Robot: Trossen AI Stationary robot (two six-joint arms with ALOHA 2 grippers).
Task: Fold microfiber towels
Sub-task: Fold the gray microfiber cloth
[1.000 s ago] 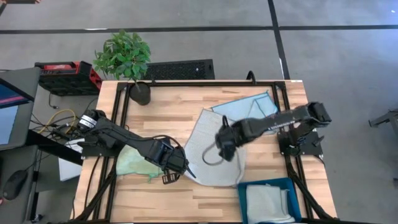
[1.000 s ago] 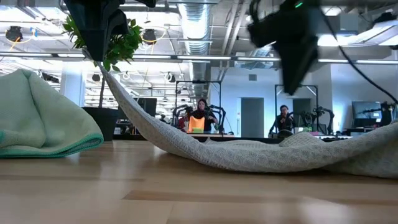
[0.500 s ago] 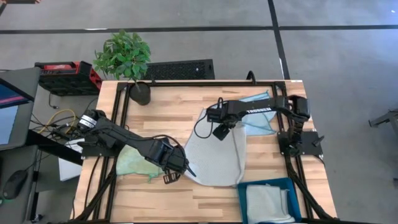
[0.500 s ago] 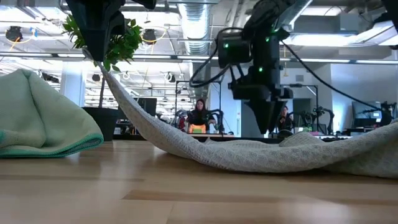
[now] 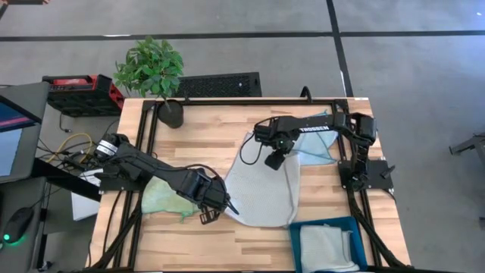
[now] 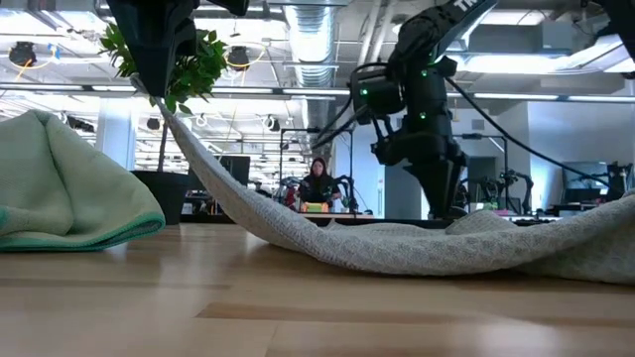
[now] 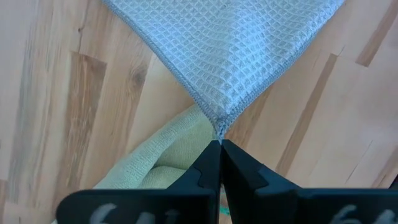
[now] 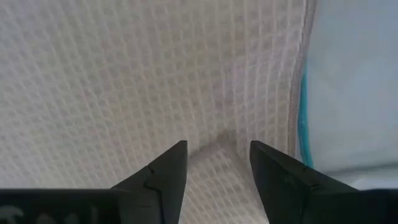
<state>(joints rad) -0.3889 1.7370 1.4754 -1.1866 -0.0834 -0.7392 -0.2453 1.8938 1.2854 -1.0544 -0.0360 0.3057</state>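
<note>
1. Grey towel (image 5: pixel 261 186) spread across the centre of the high view, near corner pinched and lifted by the left gripper (image 5: pixel 225 206) at lower centre; in the left wrist view, fingers (image 7: pixel 210 167) pressed together on the very tip of the corner
2. Right gripper (image 5: pixel 274 159) low over the towel's far edge, just right of centre in the high view; jaws spread apart in the right wrist view, weave and a small raised pucker of cloth between them, nothing gripped yet
3. Light blue towel (image 5: pixel 314 136) under the grey one's far edge, upper right; teal hem (image 8: pixel 303 118) close beside the right finger, so better to bite only the grey weave and leave the blue layer alone
4. Probably best to lower the right jaws straight onto the grey edge, close firmly, and take enough cloth that it will not slip
5. Left corner worth holding high and taut, as in the low view, upper left, where the cloth (image 6: pixel 298 230) slopes from that gripper (image 6: pixel 157 69) down to the table (image 5: pixel 204 140)
6. Green towel (image 5: pixel 165 196) heaped at lower left, under the left arm; worth lifting clear of it so nothing drags
7. Blue bin (image 5: pixel 297 228) with a folded cloth at bottom right, well away from both grippers
</note>
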